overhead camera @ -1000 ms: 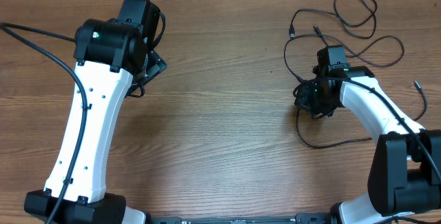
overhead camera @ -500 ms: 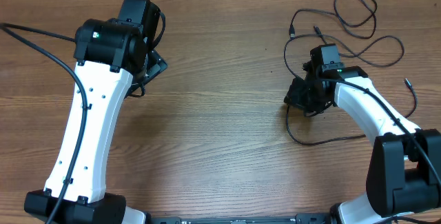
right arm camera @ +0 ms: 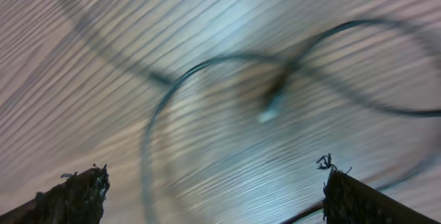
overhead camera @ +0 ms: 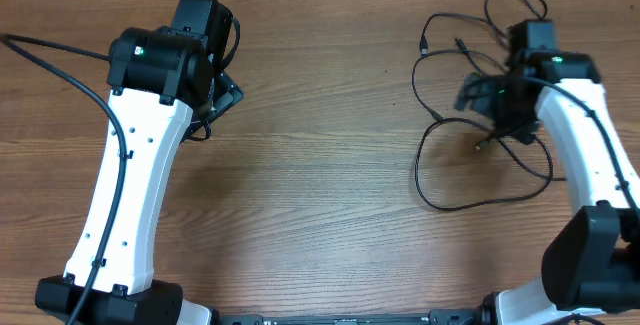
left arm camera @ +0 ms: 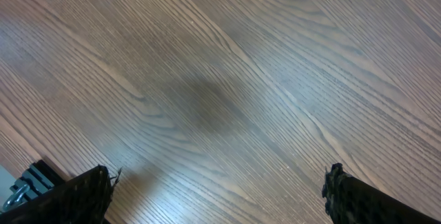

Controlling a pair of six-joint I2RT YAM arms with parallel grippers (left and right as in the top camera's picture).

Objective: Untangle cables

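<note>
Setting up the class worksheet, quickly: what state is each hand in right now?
Left hand: open, holding nothing.
Right hand: open, holding nothing.

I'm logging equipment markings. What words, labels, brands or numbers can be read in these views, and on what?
None: no legible text on the left arm, the right arm, the cables or the table. The right wrist view is too blurred to read anything.
</note>
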